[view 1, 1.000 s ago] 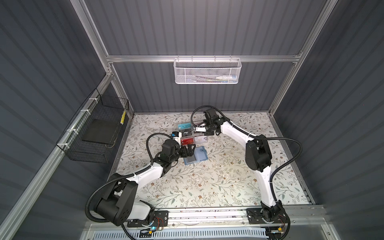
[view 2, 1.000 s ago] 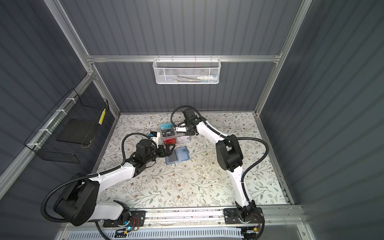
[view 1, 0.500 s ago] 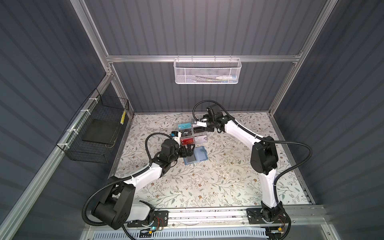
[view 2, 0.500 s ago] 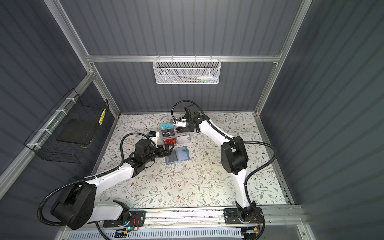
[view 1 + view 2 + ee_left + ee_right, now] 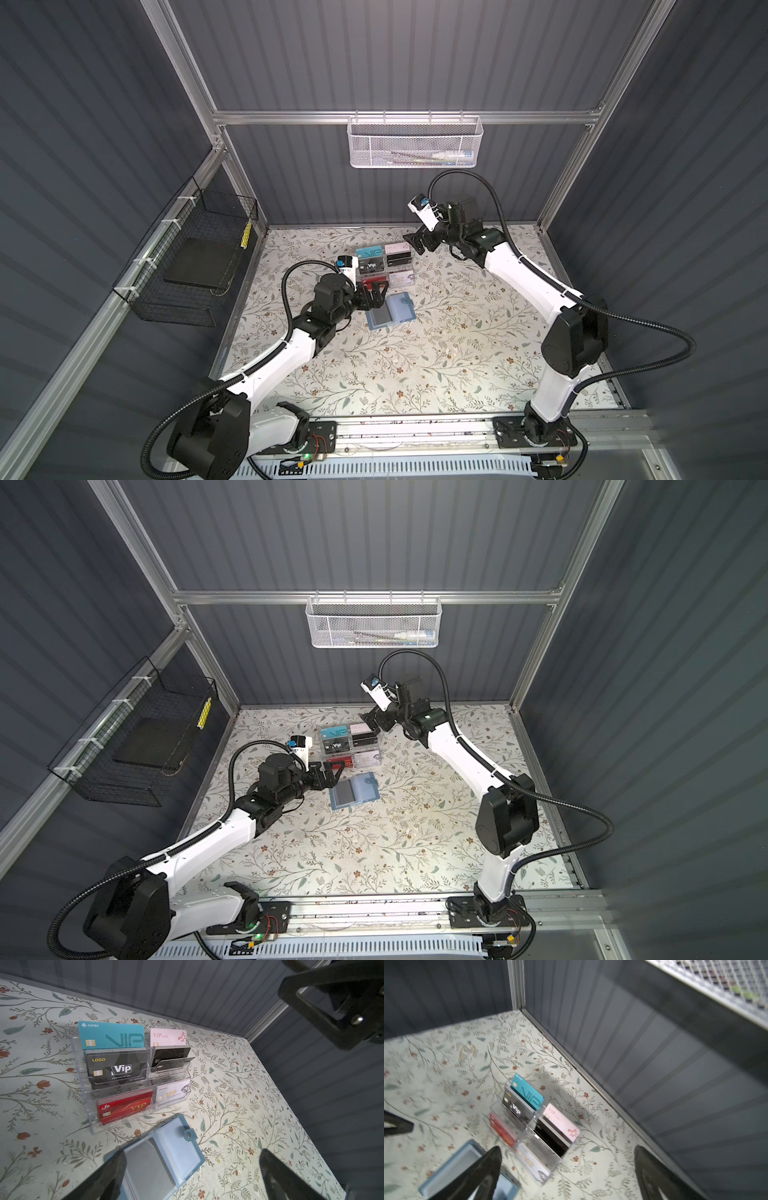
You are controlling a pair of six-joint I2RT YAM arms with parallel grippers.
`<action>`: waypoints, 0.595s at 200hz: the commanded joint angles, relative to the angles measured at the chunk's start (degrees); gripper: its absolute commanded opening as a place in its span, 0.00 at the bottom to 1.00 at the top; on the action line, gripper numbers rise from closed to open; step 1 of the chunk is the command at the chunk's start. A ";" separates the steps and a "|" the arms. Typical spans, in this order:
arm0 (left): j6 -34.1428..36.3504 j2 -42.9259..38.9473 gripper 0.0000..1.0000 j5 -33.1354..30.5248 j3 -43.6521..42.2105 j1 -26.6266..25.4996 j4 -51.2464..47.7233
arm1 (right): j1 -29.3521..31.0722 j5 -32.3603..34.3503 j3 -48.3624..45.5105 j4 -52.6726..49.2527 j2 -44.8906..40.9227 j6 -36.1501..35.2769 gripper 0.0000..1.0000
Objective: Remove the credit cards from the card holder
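The card holder [image 5: 395, 309] [image 5: 359, 789] [image 5: 178, 1147] [image 5: 452, 1169] is a slate-blue wallet lying open and flat in front of the rack. A dark grey rectangle [image 5: 149, 1167] shows through its left sleeve; the right sleeve looks empty. Two black credit cards [image 5: 173, 1055] [image 5: 550, 1136] lean in the rack's middle right slot. A black "Vip" card [image 5: 116, 1068] stands in the middle left slot. My left gripper [image 5: 374, 293] [image 5: 330, 771] [image 5: 193, 1180] hangs open over the wallet's left edge, holding nothing. My right gripper [image 5: 417, 243] [image 5: 374, 721] [image 5: 566, 1178] hovers open and empty high above the rack's right side.
A clear acrylic tiered rack [image 5: 384, 268] [image 5: 91, 1118] with teal, pink, red and white cards stands just behind the wallet, near the back wall. A white mesh basket [image 5: 413, 143] hangs on the back wall. A black wire basket [image 5: 195, 262] is fixed to the left wall.
My right gripper has opened and drawn up and back from the rack's right side. The left arm and the wallet have barely moved.
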 commanded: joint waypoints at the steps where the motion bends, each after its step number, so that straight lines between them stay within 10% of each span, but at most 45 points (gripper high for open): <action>1: 0.85 -2.00 1.00 -0.65 0.56 -0.03 -2.48 | -0.31 -4.35 -5.90 4.22 0.98 21.99 0.99; 55: 0.60 -2.88 1.00 -0.37 -1.47 -0.03 -3.85 | 0.48 -11.24 -22.58 21.39 1.20 36.60 0.99; 119: -0.13 -1.24 1.00 -1.55 -2.11 -0.03 -2.22 | 1.80 -15.56 -20.78 27.30 9.37 42.22 0.99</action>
